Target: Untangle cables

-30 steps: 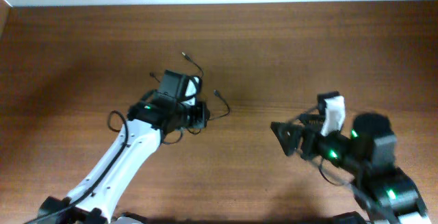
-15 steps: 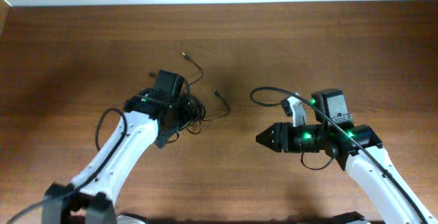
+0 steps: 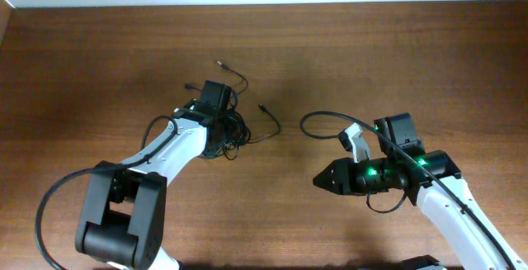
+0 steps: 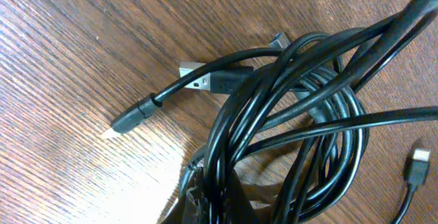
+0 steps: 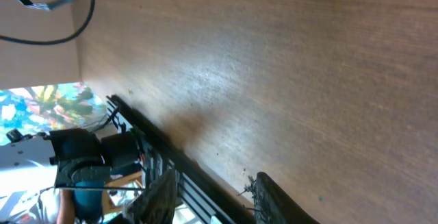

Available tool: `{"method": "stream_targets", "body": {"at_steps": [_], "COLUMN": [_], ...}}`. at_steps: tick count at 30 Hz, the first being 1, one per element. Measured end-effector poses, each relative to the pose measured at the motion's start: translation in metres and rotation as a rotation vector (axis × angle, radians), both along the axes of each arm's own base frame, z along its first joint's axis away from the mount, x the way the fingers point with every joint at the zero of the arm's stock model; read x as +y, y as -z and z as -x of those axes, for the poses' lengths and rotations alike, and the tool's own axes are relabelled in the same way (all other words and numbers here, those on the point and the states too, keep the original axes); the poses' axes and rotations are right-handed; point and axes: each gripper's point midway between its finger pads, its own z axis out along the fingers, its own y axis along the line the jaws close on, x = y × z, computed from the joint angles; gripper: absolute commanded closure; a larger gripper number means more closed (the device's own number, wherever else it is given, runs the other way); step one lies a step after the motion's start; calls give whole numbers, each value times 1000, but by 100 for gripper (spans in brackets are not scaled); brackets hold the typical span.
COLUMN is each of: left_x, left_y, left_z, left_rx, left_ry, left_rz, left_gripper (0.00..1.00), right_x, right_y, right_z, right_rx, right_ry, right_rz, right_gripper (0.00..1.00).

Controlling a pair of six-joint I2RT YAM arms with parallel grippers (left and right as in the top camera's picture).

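The brown wooden table [image 5: 287,66] fills most of the view at a slant. At the bottom, the right gripper [image 5: 212,186] shows two dark fingers [image 5: 163,195] standing apart, with mostly the black rail at the table's edge between them. A thick black cord [image 5: 79,29] curves across the table's left edge near the top. Beyond that edge stands blurred dark framing [image 5: 147,152].

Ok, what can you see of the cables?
The cables are several thin, glossy black cords, rubbery-looking, wound into overlapping loops and tangled. A silver plug and a small dark tip stick out on one side; a loose plug lies apart. The bundle rests on the wooden table, left of centre, with ends trailing away. The left gripper is shut at its edge and seems to pinch several strands.
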Motion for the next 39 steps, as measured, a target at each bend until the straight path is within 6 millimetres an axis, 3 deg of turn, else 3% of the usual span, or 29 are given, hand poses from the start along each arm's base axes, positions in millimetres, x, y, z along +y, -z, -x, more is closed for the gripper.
{"method": "stream_targets", "body": {"at_steps": [1,2,3,4,7,9,13,15,18,21,24,28,31,33,35,37,39], "left_x": [0,0,1,2,5,7,-2,-8,-28,-43,-50,-71,-98,-117,-128,-142,-169], "left_y": [0,0,0,0,1,14,14,11,-32,-93,-112,-115,-126,-133,-133,-136,-156], "left_z": [0,0,0,0,0,4,3,19,20,17,19,28,31,34,42,49,57], "left_rx": [2,2,1,0,-2,31,42,115,52,-101,-206,-271,-353,-401,-399,-414,-504], "left_ry": [1,1,1,6,-4,1,12,15,91,245,469,723,869,954,998,1045,1143], "left_rz": [-2,-3,-6,-14,-31,-64,-9,81,273,446,442,396,411,417,423,441,536], "left_gripper": [96,77,69,70,100,100,100,100,100,100,100,100,100,100,100,100,100], "right_x": [-1,-2,-3,-4,-7,-9,-12,-13,-6,28,36,24,29,35,30,22,12], "right_y": [1,2,4,5,8,9,12,13,6,-41,-58,-38,-26,-20,-18,-20,-18], "right_z": [3,3,3,3,2,2,-1,-1,-2,-1,-9,-53,-66,-68,-76,-90,-98], "right_rx": [13,16,15,15,9,8,-3,-15,-59,-237,-310,-316,-327,-324,-330,-361,-382], "right_ry": [-2,1,3,3,8,13,19,9,-37,-214,-239,-15,91,149,222,300,361], "right_rz": [5,13,24,33,55,69,96,101,51,-258,-337,-131,-2,65,107,133,185], "right_gripper": [47,46,45,44,41,36,30,28,27,18,14,27,30,37,46,62,75]}}
